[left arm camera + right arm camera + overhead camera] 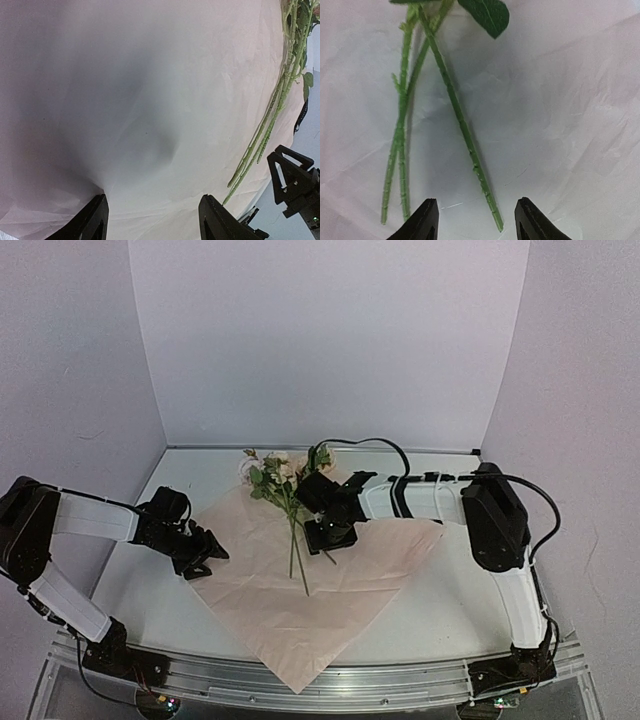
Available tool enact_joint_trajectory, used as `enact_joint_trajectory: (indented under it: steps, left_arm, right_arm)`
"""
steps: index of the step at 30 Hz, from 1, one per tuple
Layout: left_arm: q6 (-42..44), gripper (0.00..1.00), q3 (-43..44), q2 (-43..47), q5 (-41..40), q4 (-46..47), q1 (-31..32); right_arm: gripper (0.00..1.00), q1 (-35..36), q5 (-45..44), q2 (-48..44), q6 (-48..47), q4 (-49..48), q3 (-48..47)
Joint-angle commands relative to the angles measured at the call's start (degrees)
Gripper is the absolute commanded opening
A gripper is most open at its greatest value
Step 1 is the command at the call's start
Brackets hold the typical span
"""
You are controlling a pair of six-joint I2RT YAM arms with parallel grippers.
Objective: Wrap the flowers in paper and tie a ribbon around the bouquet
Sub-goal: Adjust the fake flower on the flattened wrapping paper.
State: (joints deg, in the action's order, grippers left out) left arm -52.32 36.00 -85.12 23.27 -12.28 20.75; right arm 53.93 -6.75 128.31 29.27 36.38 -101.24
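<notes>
Pale pink paper (300, 620) spread flat at mid-frame, flowers (283, 480) laid over its upper corner, stems trailing down toward the centre.
Right gripper (476, 210) parted just above the stem ends, gripping nothing; left gripper (152, 205) likewise parted and empty, low over the sheet's left side. Risk of pinching one splayed stem alone and scattering the bunch, or snagging and creasing the thin paper. Cream-pink blooms, thin green stalks fanned apart.
</notes>
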Motion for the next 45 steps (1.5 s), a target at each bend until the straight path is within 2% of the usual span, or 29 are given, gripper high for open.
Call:
enact_joint_trajectory:
  steps: [1, 5, 12, 20, 29, 32, 36, 41, 43, 45]
  left_arm:
    - [1.08, 0.64, 1.47, 0.49, -1.07, -1.56, 0.16]
    - [0.93, 0.64, 1.24, 0.47, -1.05, -1.40, 0.17]
    - [0.45, 0.64, 0.48, -0.26, -0.54, -0.58, 0.16]
    - [-0.01, 0.64, -0.31, -0.43, -0.19, -0.03, 0.18]
    - [-0.24, 0.64, -0.69, -0.80, 0.09, 0.59, 0.17]
    - [-0.25, 0.64, -0.75, -0.90, 0.27, 0.78, 0.16]
    - [-0.15, 0.64, -0.66, -1.23, 0.54, 0.88, 0.18]
    - [0.06, 0.64, -0.50, -1.05, 0.43, 0.59, 0.17]
    - [0.06, 0.64, -0.43, -1.17, 0.40, 0.59, 0.15]
    - [0.19, 0.64, -0.46, -1.41, 0.45, 0.62, 0.17]
  right_arm:
    - [0.52, 0.00, -2.99, 3.05, -1.73, 5.40, -5.53]
    - [0.48, -0.02, -2.36, 4.29, -0.84, 6.07, -6.38]
    - [0.33, 0.19, -0.08, 5.64, 0.97, 6.07, -6.54]
    - [0.02, 0.28, 3.42, 4.03, 1.85, 6.07, -6.91]
    - [0.00, 0.45, 13.35, 1.52, 5.79, 4.51, -6.12]
    - [0.19, 0.95, 10.48, 1.21, 5.53, 3.86, -5.77]
    - [0.24, 1.30, 10.81, 3.44, 6.34, 3.87, -9.10]
    - [0.44, 2.91, 6.22, 2.21, 4.91, 3.96, -8.57]
    - [0.56, 3.10, 3.17, 0.96, 3.05, 3.90, -7.37]
    - [0.75, 3.09, 1.16, 1.15, 0.73, 4.21, -7.24]
